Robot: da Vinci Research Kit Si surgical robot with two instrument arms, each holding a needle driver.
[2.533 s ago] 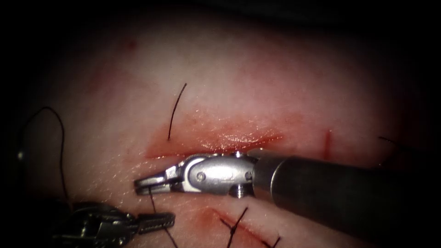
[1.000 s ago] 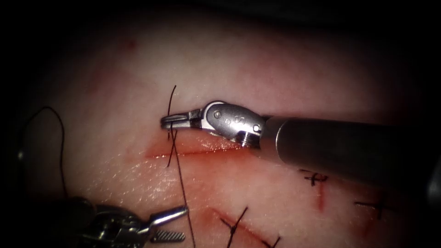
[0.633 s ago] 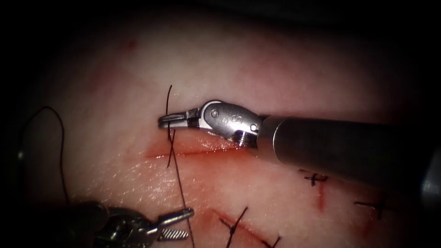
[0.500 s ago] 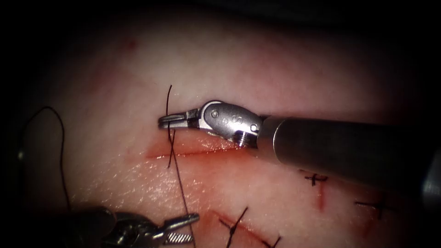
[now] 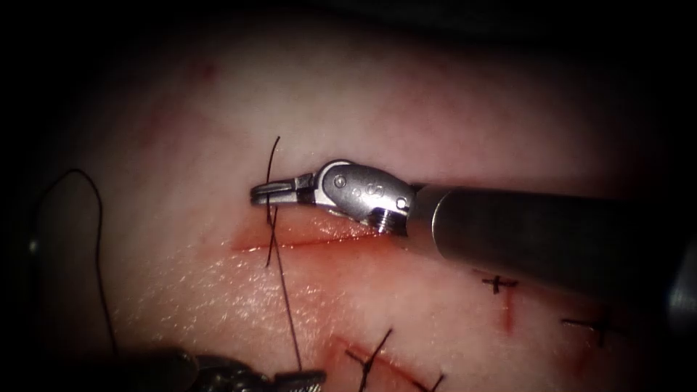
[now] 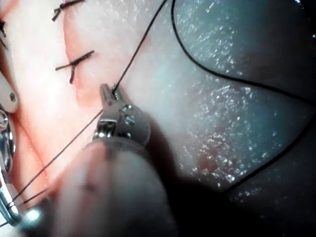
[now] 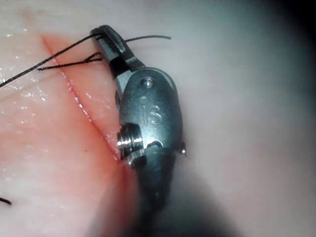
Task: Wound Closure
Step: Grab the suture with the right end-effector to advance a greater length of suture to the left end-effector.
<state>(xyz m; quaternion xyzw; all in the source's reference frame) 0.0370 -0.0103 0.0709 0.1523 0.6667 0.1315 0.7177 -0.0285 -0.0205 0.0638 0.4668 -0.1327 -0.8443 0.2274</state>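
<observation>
Right silver needle driver [image 5: 263,193], shaft coming in from 3 o'clock, has its fingers pinching the short free end of the thin black suture thread [image 5: 279,279] just beyond the cut's far edge near its left end. Left needle driver [image 6: 109,94] at 6 o'clock of the endoscope view has fingers open around the long strand where it runs down from the red cut [image 5: 312,238] in the pale pork tissue [image 5: 406,109]. Progress, judged: black knotted stitches [image 5: 498,283] already sit at 4 and 5 o'clock, this stitch's thread crosses the cut but isn't tied down or trimmed, most of this cut is open, and no needle can be made out.
</observation>
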